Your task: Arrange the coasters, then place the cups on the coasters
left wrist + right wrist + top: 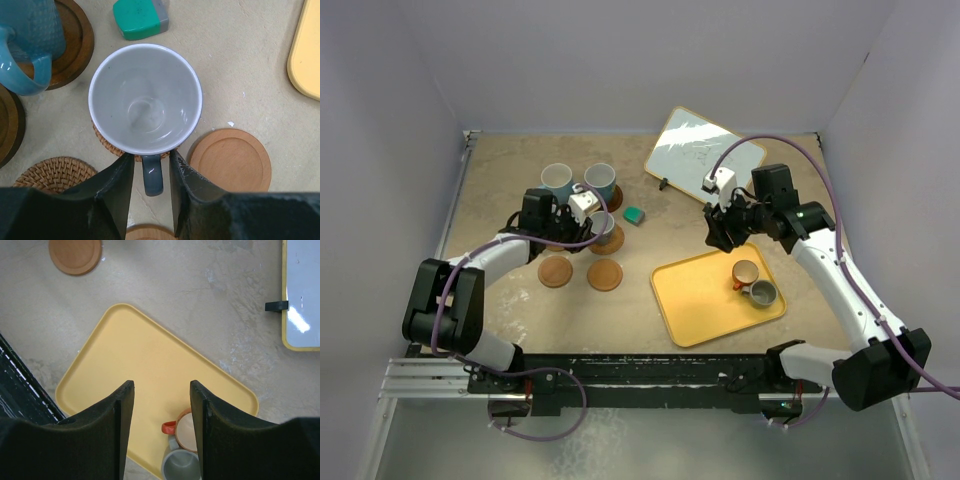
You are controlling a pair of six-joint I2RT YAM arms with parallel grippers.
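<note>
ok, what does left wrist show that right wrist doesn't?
Left wrist only: a grey ceramic mug on a woven rattan coaster, a textured blue mug on a dark brown wooden coaster, and a small teal block.
Right wrist only: an orange mug and a small grey mug standing in the yellow rectangular tray, plus a yellow-framed whiteboard.
Both: the tray (just its edge in left wrist), a light wooden round coaster, likely the same one, and the beige tabletop.
</note>
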